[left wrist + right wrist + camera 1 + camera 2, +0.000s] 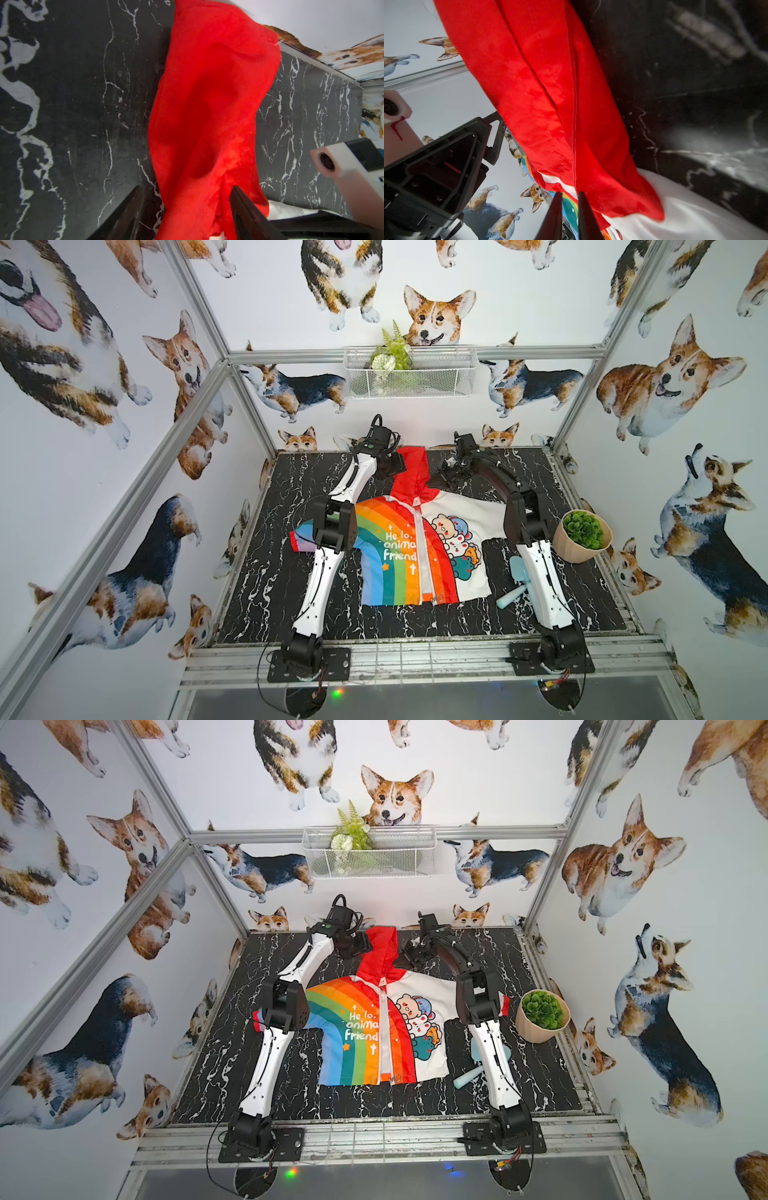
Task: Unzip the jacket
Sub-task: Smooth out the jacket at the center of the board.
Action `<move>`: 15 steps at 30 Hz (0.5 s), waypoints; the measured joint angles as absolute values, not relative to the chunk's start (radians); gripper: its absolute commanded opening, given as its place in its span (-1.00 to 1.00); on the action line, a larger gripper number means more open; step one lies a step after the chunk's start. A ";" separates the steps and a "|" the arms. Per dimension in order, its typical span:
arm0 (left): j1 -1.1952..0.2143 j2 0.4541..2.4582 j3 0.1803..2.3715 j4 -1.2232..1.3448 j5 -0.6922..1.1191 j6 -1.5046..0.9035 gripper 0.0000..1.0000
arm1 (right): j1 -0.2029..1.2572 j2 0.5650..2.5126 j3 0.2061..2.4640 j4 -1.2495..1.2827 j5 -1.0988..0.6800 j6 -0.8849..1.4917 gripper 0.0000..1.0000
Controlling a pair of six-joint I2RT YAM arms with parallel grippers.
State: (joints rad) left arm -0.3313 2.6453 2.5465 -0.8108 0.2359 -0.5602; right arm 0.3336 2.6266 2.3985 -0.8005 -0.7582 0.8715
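The jacket [399, 556] [365, 1036] lies front up on the black marble table [291, 489]. Its white zipper [424, 560] runs down the middle, between the rainbow half and the bear half. The red hood [409, 472] [207, 104] [550, 93] stands raised at the far end. My left gripper [400, 467] [185, 193] is beside the hood's left side, open, its jaws wide on either side of loose red cloth. My right gripper [440, 479] [570, 195] is at the hood's right side near the collar, shut, its tips pinching the hood's lower seam.
A beige pot with a green plant [582, 537] stands at the right edge of the table. A pale blue tool [515, 585] lies under the right arm. A white wire basket [411, 373] hangs on the back wall. Metal frame posts stand at the table's corners.
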 measured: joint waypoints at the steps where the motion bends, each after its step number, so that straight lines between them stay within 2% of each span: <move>1: -0.331 2.651 2.547 -0.812 0.236 -0.560 0.16 | 0.334 2.634 2.413 -0.815 -0.748 0.870 -1.00; 6: -0.329 2.666 2.547 -0.810 0.241 -0.561 -0.09 | 0.331 2.667 2.455 -0.871 -0.697 0.863 -1.00; 12: -0.327 2.675 2.547 -0.810 0.259 -0.569 -0.88 | 0.325 2.682 2.457 -0.933 -0.650 0.862 -1.00; 13: -0.327 2.675 2.547 -0.810 0.263 -0.570 -0.97 | 0.324 2.683 2.457 -0.942 -0.644 0.859 -1.00; 15: -0.326 2.676 2.547 -0.810 0.271 -0.576 -1.00 | 0.320 2.684 2.457 -0.961 -0.628 0.859 -1.00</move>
State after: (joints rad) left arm -0.3264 2.6759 2.5465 -0.8097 0.2707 -0.5758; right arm 0.3202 2.6839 2.4565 -0.9611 -0.6277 0.8589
